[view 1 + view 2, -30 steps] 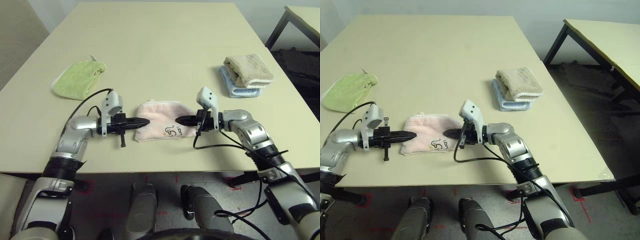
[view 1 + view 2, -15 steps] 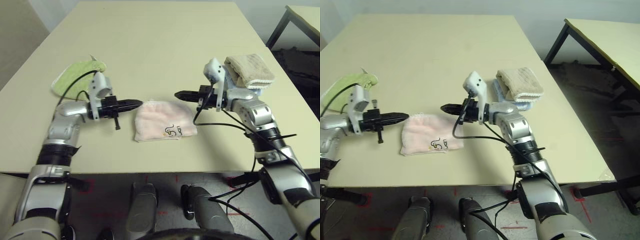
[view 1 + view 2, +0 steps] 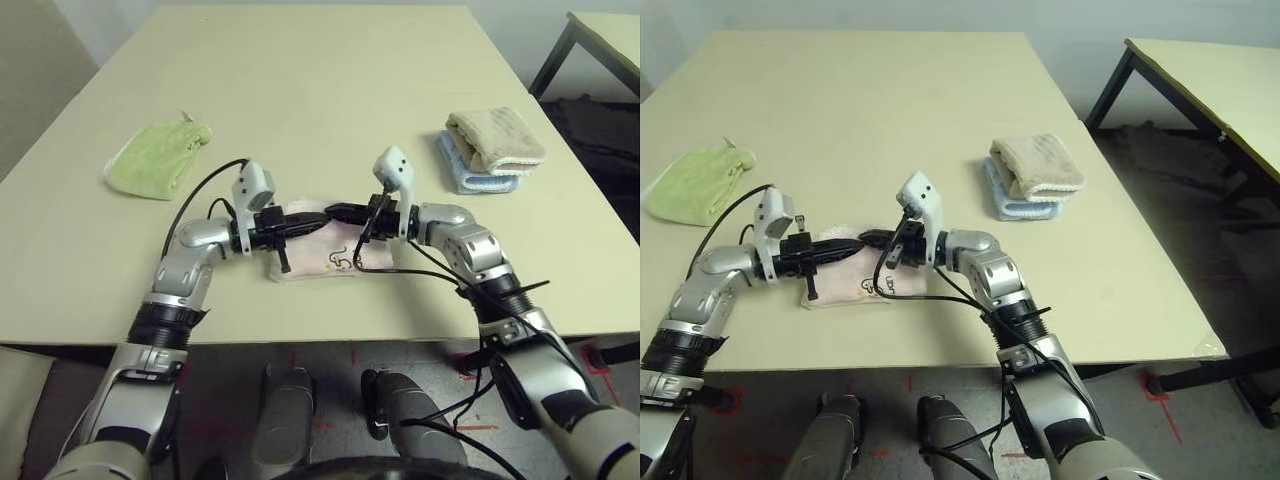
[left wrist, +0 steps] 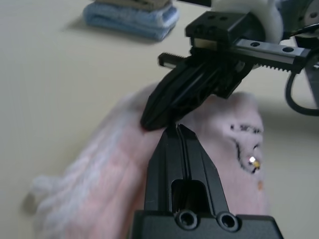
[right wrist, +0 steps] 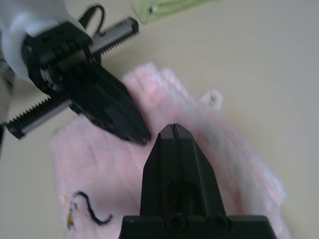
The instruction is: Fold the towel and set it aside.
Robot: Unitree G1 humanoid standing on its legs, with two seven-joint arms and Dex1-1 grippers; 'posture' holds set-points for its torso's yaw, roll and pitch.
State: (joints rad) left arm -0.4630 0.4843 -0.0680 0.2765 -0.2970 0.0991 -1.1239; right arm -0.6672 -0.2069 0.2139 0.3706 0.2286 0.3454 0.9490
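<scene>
The towel (image 3: 308,264) is pale pink and lies folded into a small rectangle near the table's front edge, with dark lettering on its top face and a small white loop (image 5: 212,97) at its far edge. My left gripper (image 3: 318,222) comes in from the left and my right gripper (image 3: 336,212) from the right. Both are shut with nothing in them. Their tips almost touch over the towel's far half. In the left wrist view my shut left fingers (image 4: 177,149) point at the right gripper's tip, with pink cloth (image 4: 99,184) below.
A light green cloth (image 3: 160,157) lies at the left of the table. At the right, a beige folded towel (image 3: 497,140) is stacked on a light blue one (image 3: 480,178). A second table (image 3: 1210,70) stands past the right edge.
Both grippers, which stood apart at the towel's two sides, have swung inward and now meet tip to tip over it. The towel has stayed in place.
</scene>
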